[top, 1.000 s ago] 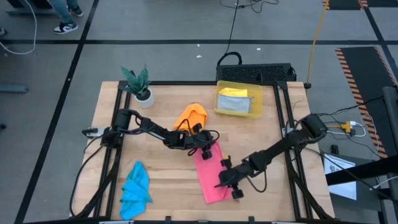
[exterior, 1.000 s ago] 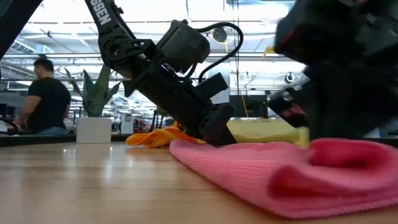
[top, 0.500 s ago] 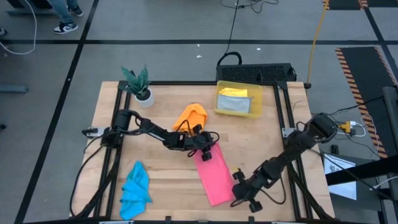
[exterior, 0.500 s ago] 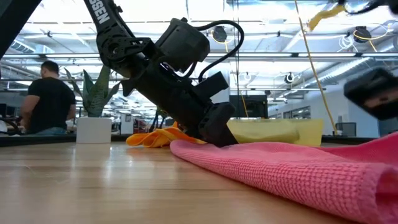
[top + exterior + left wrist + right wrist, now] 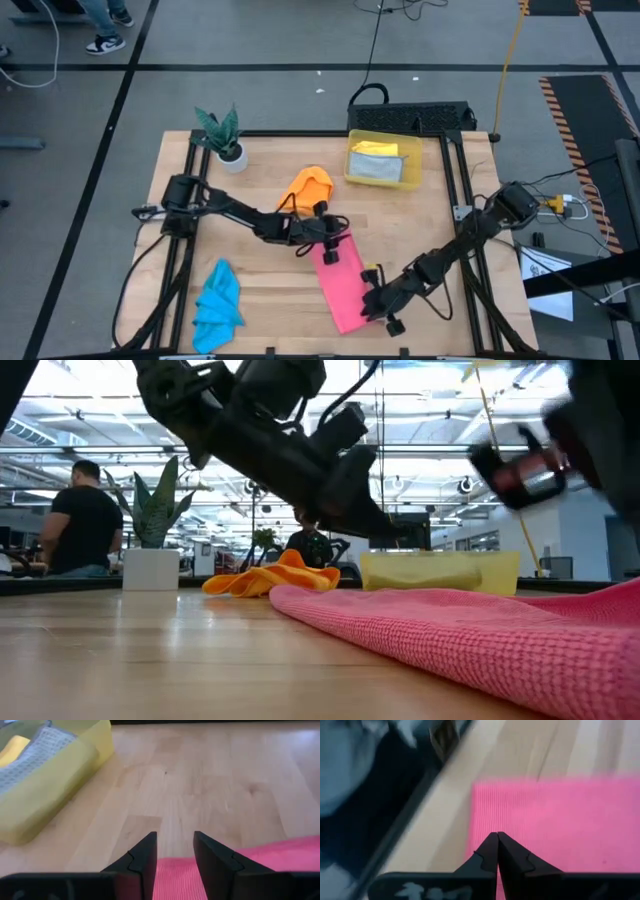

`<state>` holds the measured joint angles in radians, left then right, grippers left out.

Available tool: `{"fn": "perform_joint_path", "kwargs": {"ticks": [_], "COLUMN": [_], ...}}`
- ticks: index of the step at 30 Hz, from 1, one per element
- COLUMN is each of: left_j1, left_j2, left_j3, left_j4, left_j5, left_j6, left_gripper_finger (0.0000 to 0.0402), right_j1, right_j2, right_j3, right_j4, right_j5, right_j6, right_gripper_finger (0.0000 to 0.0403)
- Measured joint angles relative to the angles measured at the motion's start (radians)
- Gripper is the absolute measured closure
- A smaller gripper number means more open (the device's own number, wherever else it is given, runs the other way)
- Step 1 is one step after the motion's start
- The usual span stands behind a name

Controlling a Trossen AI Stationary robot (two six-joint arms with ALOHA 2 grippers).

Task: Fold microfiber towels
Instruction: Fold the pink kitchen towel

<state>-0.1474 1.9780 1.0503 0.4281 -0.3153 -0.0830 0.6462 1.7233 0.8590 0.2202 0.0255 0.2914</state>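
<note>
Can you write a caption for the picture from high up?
Two grippers, left and right, at opposite ends of a flat pink towel.

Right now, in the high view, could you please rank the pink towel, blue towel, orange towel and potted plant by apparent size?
1. pink towel
2. blue towel
3. orange towel and potted plant: too alike to rank.
</note>
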Motion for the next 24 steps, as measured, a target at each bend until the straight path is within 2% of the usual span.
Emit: {"fn": "perform_joint_path", "kwargs": {"ticks": [4, 10, 13, 16, 19, 24], "left_j1": [-0.044, -0.121, -0.141, -0.142, -0.129, -0.074], "left_j2": [-0.017, -0.014, -0.015, -0.015, -0.015, -0.016], "left_j3": [0.001, -0.003, -0.021, -0.045, -0.064, -0.085], "left_j4": [-0.019, -0.248, -0.246, -0.248, -0.251, -0.247], "left_j5": [-0.003, -0.012, -0.048, -0.054, -0.106, -0.180], "left_j6": [0.005, -0.003, -0.034, -0.042, -0.042, -0.010], "left_gripper_finger": [0.0271, 0.0271, 0.0271, 0.0271, 0.0271, 0.0271], "right_j1": [-0.004, 0.005, 0.017, 0.031, 0.049, 0.059], "right_j2": [0.010, -0.011, -0.014, -0.015, -0.016, -0.016], "right_j3": [-0.052, -0.118, -0.121, -0.123, -0.123, -0.123], "right_j4": [-0.048, -0.040, -0.039, -0.006, 0.046, 0.055], "right_j5": [-0.027, -0.022, -0.023, -0.026, -0.023, 0.058], "right_j6": [0.084, 0.206, 0.217, 0.217, 0.234, 0.309], "right_gripper_finger": [0.0403, 0.0403, 0.0403, 0.0403, 0.0403, 0.0403]}}
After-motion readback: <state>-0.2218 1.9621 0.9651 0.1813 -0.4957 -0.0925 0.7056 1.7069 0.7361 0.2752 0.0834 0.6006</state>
